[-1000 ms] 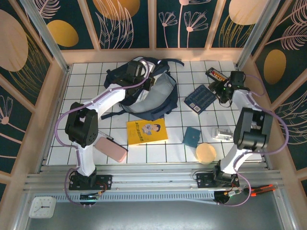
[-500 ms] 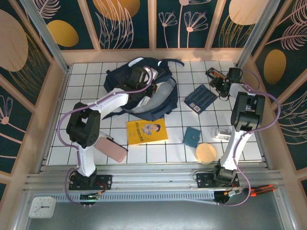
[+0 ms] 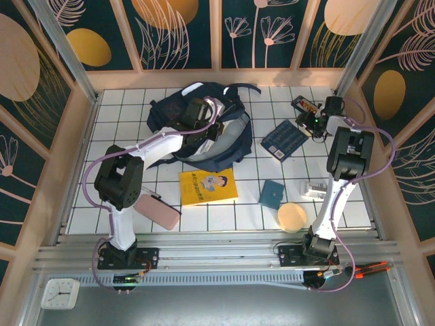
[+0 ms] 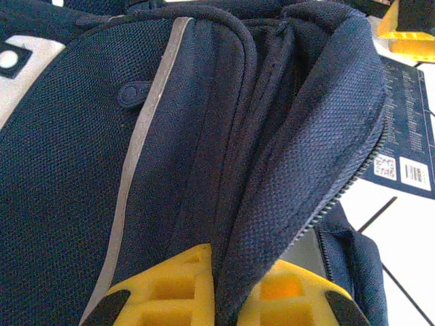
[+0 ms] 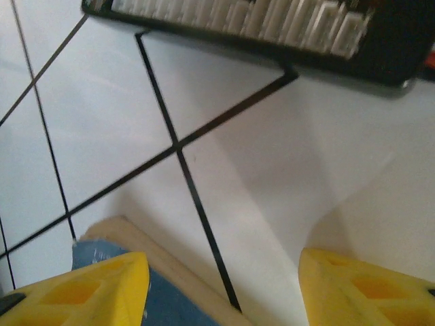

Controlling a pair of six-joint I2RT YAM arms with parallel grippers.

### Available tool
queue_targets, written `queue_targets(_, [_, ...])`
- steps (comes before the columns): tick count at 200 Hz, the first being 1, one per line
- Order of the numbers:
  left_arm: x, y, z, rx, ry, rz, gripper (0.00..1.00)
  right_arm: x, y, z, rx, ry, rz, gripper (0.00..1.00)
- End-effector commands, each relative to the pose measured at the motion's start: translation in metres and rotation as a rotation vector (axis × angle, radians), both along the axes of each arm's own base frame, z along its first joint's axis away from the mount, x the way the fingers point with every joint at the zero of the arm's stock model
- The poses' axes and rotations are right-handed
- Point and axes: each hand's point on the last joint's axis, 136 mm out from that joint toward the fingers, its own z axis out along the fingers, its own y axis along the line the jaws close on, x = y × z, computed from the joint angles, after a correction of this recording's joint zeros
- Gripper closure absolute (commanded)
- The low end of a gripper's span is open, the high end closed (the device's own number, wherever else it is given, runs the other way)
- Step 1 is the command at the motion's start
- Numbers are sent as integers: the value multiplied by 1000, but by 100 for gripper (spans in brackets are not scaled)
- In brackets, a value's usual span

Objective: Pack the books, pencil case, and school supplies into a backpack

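The navy backpack (image 3: 217, 139) lies at the back centre of the table, its mouth gaping toward the right. My left gripper (image 3: 202, 117) is shut on the backpack's zip-edged flap (image 4: 299, 170), and the fabric runs between the yellow fingers (image 4: 163, 292). The navy book (image 3: 284, 138) lies right of the bag, and the yellow book (image 3: 208, 185) in front of it. The pink pencil case (image 3: 159, 212) sits at front left and the teal pad (image 3: 272, 194) at front right. My right gripper (image 3: 315, 124) hovers open over bare tile (image 5: 224, 285), with the navy book's corner (image 5: 170, 309) by its left finger.
A black case with small bits in an orange holder (image 3: 304, 107) lies just beyond the right gripper, and its row of bits is close ahead. A tan disc (image 3: 292, 216) and a small clear item (image 3: 314, 189) sit at front right. Wooden walls enclose the table.
The right arm has dropped toward the table and its jaws have narrowed slightly. The left gripper has shifted a little right and nearer, still holding the flap.
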Motion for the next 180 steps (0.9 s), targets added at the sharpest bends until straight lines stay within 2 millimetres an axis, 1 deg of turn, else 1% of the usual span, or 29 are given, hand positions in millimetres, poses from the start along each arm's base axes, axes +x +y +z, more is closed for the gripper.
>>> queue_targets(1, [-3,-16,16,-87,0,-23,100,-47,21,1,75,93,61,40])
queue_targets(7, [-3,-17,16,-89,2,-24,100,-54,25,-1,87,102,63,40])
queue_targets(44, [-6,-22,16,-102,10,-35,100,-91,48,13,142,97,87,42])
queue_targets(58, [-9,-25,12,-100,23,-38,100,-103,57,15,155,107,101,43])
queue_targets(72, [-13,-28,7,-102,40,-43,100,-115,72,20,190,103,136,44])
queue_targets(76, [-15,-29,5,-101,44,-46,100,-119,79,21,209,100,155,45])
queue_targets(93, [-20,-34,-2,-95,59,-58,100,-127,99,28,246,77,219,45])
queue_targets(105, [-23,-38,-5,-96,64,-64,100,-129,109,31,255,64,258,46])
queue_targets(132, [-22,-40,-7,-104,73,-58,100,-132,115,41,255,41,290,49])
queue_targets(147, [-21,-39,-8,-97,69,-56,100,-133,115,51,246,15,296,55])
queue_targets(150, [-21,-39,-7,-97,68,-54,100,-134,116,53,248,9,300,59])
queue_targets(157, [-21,-39,-6,-96,65,-55,100,-136,117,56,252,-1,306,65])
queue_targets(165, [-21,-39,-7,-95,66,-53,100,-138,119,60,260,-10,313,69])
queue_targets(180, [-20,-38,-8,-92,68,-52,100,-142,124,63,281,-19,332,71])
